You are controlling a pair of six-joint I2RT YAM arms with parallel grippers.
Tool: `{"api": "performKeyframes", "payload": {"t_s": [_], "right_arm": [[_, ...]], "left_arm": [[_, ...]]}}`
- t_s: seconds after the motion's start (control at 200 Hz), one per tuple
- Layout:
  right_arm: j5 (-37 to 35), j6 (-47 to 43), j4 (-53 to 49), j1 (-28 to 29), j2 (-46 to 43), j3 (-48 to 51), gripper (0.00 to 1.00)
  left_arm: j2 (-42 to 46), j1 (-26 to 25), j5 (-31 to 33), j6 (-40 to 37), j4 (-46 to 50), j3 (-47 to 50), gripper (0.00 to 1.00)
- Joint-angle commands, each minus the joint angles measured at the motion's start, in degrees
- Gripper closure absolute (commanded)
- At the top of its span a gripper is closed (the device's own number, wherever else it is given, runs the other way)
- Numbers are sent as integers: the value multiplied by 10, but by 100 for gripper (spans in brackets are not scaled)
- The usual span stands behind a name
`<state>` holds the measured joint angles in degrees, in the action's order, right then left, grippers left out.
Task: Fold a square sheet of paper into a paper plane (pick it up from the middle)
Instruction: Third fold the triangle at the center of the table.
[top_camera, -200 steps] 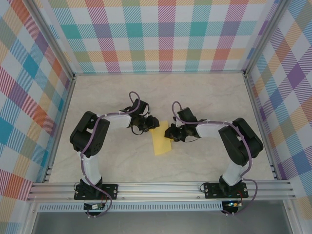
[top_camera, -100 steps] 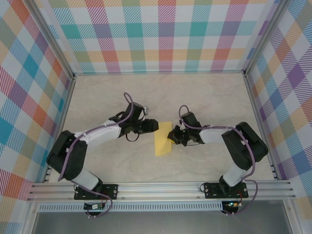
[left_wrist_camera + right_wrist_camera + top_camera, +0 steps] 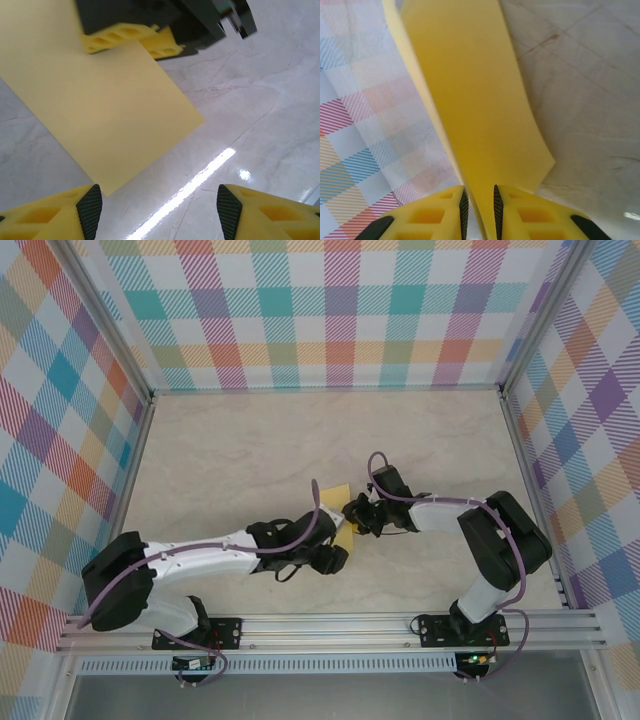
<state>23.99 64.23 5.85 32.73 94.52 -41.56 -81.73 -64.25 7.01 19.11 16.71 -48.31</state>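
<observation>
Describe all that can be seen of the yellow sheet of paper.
The yellow sheet of paper is thin, plain and matte, with straight edges and sharp corners. The right gripper pinches one edge between its yellow fingers, and the sheet bends gently away from them over the marble-look table.

The pale, marble-veined table top [image 3: 220,450] is glossy; in the left wrist view a bright streak of reflected light [image 3: 190,187] runs across it. Aluminium rails [image 3: 330,628] edge its near side. Around its middle is a thin yellow sheet of paper [image 3: 337,502]. Part of the sheet stands up off the surface, and I can't tell whether any edge touches it.
</observation>
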Motion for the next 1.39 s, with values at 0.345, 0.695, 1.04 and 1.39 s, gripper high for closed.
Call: {"api": "performKeyframes", "payload": {"t_s": [0.345,0.695,1.04,1.39], "right_arm": [[28,-20,-24,2,-3,-29,78],[21,-33,-44,-2,-4,-31,78],[1,-70,-96,-4,-21,-43,74],[-84,-157,-228,-30,-89,-70,55]], "left_arm": [[-170,-95,244,-54,53,-121,34],[-174,-95,253,-62,42,-121,80],[-131,-70,191,-57,29,-100,100],[-59,69,-111,-20,-54,-21,100]]}}
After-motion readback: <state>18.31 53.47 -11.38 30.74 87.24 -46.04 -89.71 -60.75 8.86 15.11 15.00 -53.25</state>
